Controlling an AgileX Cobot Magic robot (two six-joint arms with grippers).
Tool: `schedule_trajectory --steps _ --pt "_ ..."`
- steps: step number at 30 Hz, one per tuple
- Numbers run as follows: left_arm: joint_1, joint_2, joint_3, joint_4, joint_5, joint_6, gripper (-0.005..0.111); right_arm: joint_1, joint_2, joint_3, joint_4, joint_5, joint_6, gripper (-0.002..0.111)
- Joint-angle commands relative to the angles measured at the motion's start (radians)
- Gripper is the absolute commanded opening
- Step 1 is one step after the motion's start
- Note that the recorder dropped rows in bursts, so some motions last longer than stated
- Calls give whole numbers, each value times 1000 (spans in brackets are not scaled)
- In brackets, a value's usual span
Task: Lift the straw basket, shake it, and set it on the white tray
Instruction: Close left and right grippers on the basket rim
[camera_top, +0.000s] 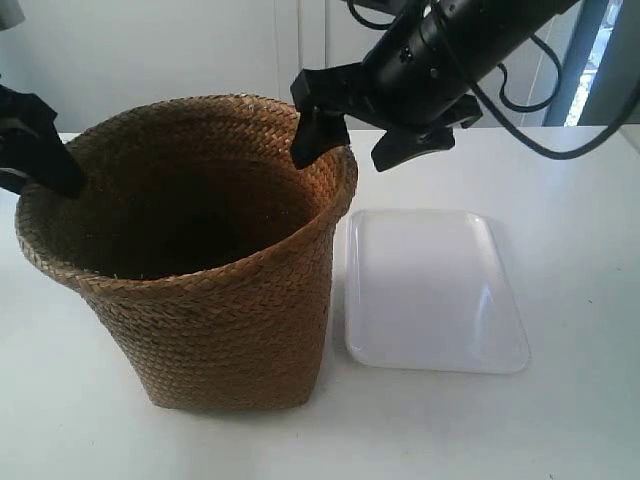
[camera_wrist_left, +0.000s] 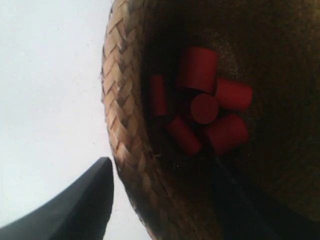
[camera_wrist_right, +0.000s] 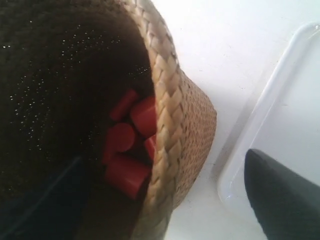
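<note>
Straw basket (camera_top: 225, 300), rim being straddled at frame left and upper centre.
Left pincer (camera_wrist_left: 160, 165) and right pincer (camera_top: 348, 157) are being shown open, empty; rim should be clamped evenly before lifting.

No text readable in any view: no labels, brands, numbers or signs.
</note>
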Motion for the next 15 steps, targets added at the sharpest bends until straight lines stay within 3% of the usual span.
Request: schedule_trajectory --steps 1,15 --pt "3 39 6 -19 31 16 61 0 31 -4 -21 -6 22 79" --pt "3 89 6 -39 31 17 61 0 96 -4 -18 -7 22 79"
